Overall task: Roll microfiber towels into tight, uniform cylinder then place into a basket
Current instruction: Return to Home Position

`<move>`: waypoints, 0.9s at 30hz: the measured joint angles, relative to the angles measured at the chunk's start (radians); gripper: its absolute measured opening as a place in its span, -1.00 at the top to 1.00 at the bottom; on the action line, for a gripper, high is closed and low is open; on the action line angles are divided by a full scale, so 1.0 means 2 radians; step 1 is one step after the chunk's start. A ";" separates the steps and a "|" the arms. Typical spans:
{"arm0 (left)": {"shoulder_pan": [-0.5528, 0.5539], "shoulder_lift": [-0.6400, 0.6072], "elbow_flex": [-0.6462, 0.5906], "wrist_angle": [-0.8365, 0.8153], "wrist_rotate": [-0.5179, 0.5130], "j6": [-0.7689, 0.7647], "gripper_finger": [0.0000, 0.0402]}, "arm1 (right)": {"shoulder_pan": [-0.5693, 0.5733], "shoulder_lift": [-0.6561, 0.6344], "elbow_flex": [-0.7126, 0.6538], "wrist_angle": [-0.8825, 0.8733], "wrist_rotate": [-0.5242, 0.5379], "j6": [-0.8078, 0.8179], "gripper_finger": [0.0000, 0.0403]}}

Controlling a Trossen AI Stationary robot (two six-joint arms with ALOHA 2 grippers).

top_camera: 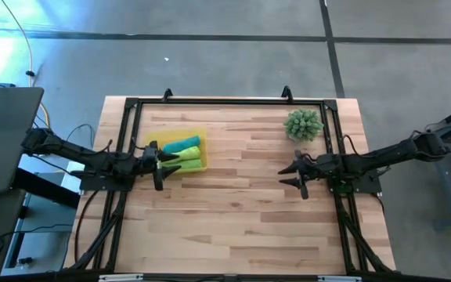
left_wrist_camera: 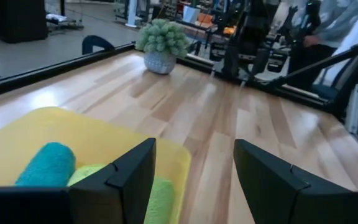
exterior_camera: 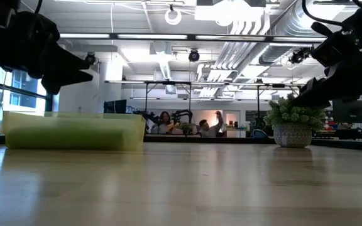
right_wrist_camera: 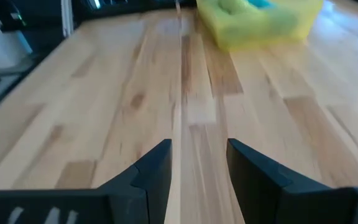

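Teal and green towels point(left_wrist_camera: 48, 165) sit rolled in basket point(left_wrist_camera: 73, 124); none loose on counter point(top_camera: 241, 211). Left claw point(left_wrist_camera: 194, 146) and right claw point(right_wrist_camera: 199, 144) both released, empty. Job looks finished.

One yellow basket point(top_camera: 167, 135) by the tabletop's left edge; in it one teal towel roll point(top_camera: 182, 144) and lime-green towel point(top_camera: 192, 154) beside it (one roll or two, I can't separate them from where I stand); one spiky potted plant point(top_camera: 303, 124) near the far right corner; two arms, so a left gripper point(top_camera: 163, 163) and a right gripper point(top_camera: 288, 175), two fingers apiece; beyond the far edge, one person point(exterior_camera: 166, 120) and a second person point(exterior_camera: 206, 126).
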 joint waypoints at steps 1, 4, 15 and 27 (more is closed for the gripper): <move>0.000 0.000 0.000 -0.001 -0.004 0.001 -0.02 | 0.000 0.000 0.000 -0.007 0.000 0.000 0.27; 0.000 0.000 0.000 -0.014 -0.007 -0.003 -0.02 | 0.000 0.000 0.000 -0.029 0.000 0.000 0.27; 0.000 0.002 0.000 -0.026 -0.002 0.003 -0.02 | 0.000 0.000 0.000 -0.057 0.000 0.000 0.27; 0.000 -0.032 0.000 -0.028 -0.001 0.003 -0.02 | 0.000 -0.050 0.000 -0.078 0.000 0.000 0.27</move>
